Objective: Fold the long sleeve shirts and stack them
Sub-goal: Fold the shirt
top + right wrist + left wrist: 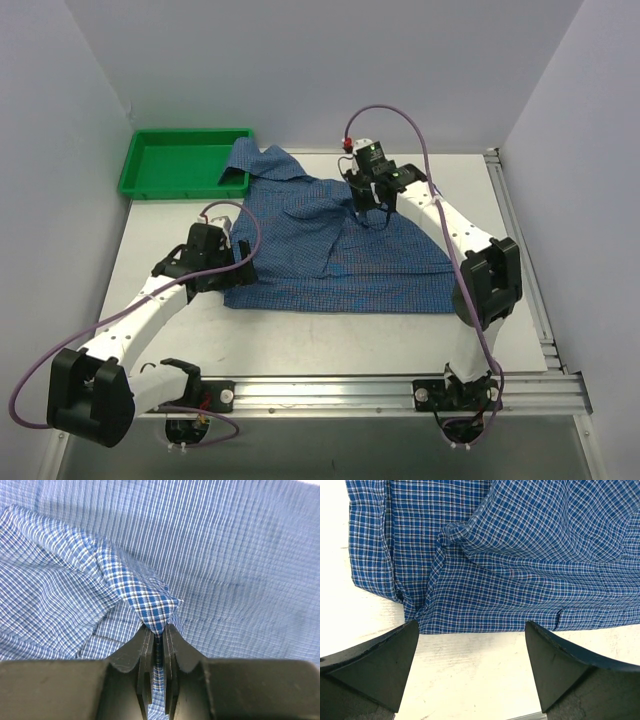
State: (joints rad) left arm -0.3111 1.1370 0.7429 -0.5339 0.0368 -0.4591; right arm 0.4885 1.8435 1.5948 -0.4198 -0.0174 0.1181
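The shirt lies spread on the table. It looks like light, limp cloth that bunches, best taken by hems or seams. The right pincer is clamped on a pinched fold; the left pincer gapes empty at its edge.

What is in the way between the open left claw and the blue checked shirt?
Nothing visible. The left claw stands open at the edge of the blue fine-checked cloth shirt, only bare white table between. The right claw is shut on a fold of it.
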